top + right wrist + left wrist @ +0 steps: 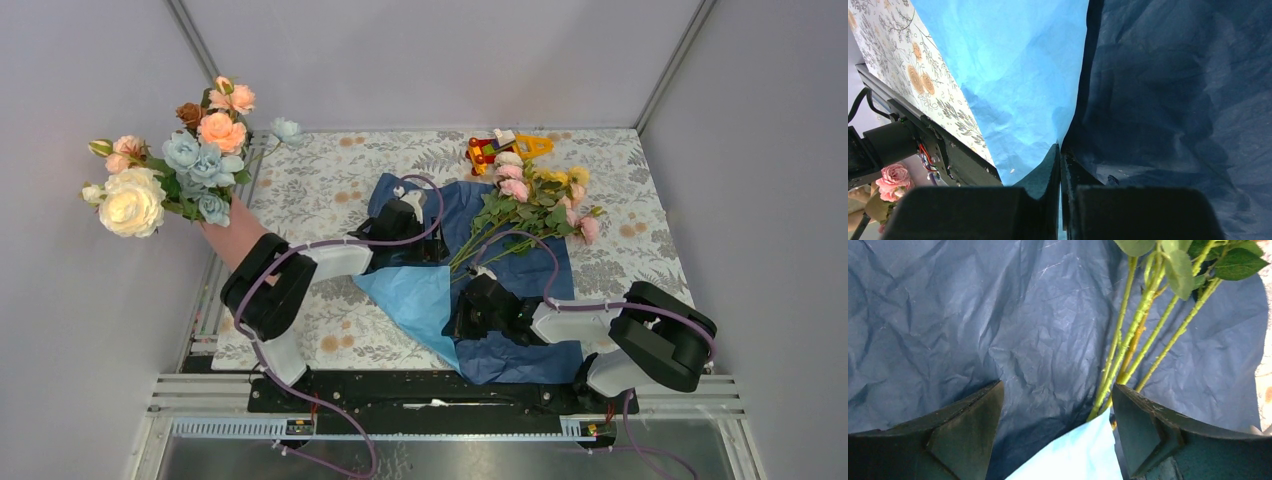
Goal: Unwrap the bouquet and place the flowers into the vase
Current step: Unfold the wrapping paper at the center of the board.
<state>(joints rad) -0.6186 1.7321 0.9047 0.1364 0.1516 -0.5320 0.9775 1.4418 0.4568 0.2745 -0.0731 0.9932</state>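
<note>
Now, nearest us, the right gripper (1060,148) is sitting clenched at the fold of the blue paper (520,350) (pinching it? can't tell). Beyond, the left gripper (1057,386) is hanging released over the stems (1128,340). It should be gathering them all low between its jaws before closing. The flowers (540,195) are lying on the paper, with a toy (505,150) behind. Far left, big blooms (180,170) are crowding the vase (226,236).
</note>
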